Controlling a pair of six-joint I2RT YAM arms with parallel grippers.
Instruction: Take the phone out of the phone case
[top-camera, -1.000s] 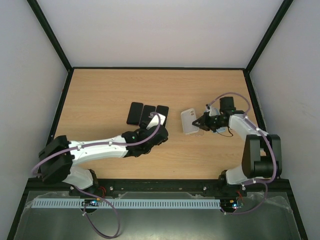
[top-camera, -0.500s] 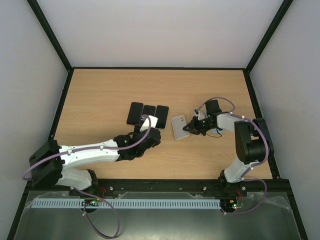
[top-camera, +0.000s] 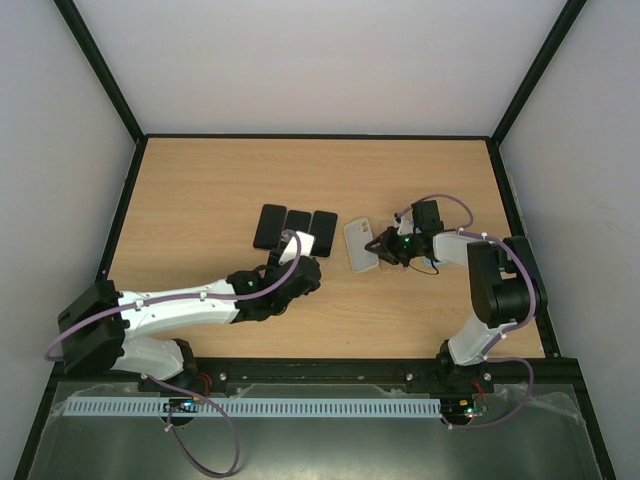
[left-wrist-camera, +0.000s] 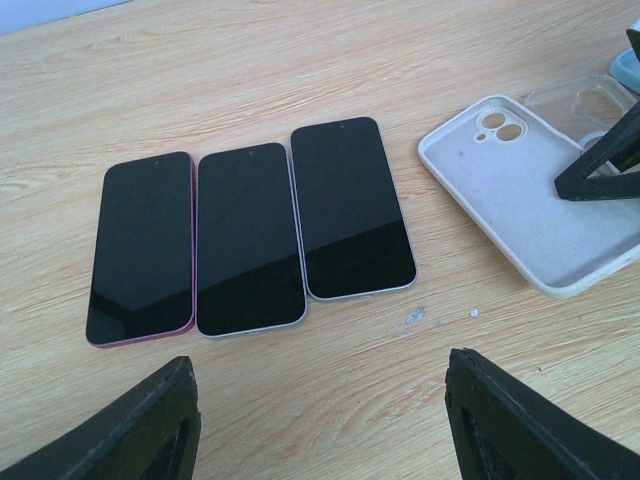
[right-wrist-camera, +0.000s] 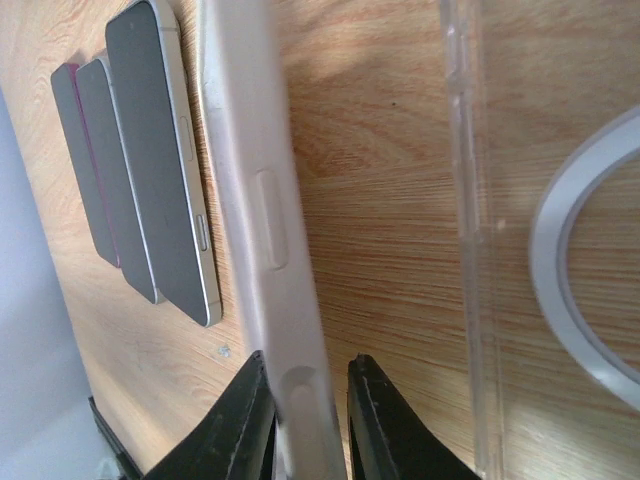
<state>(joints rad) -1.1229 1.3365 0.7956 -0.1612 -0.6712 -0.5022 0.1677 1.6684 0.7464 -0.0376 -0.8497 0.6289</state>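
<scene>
Three bare phones (left-wrist-camera: 250, 235) lie face up side by side on the wooden table (top-camera: 200, 190). The rightmost phone (top-camera: 323, 232) has a pale edge. Just right of it, a white phone case (left-wrist-camera: 530, 190) lies empty, inside up. My right gripper (right-wrist-camera: 308, 375) straddles this white case's near rim (right-wrist-camera: 265, 230). Its jaws are slightly parted, and wood shows between the rim and the right finger. In the top view the right gripper (top-camera: 382, 248) sits at the white case's (top-camera: 358, 244) right side. My left gripper (left-wrist-camera: 320, 400) hovers open and holds nothing, just in front of the phones.
A clear phone case (right-wrist-camera: 470, 200) with a ring on its back lies right of the white one, also seen at the far right in the left wrist view (left-wrist-camera: 590, 100). Black frame rails border the table.
The right gripper slid the white case left to beside the phones, and its jaws have loosened on the rim. The left arm drew back a little earlier and now holds still.
</scene>
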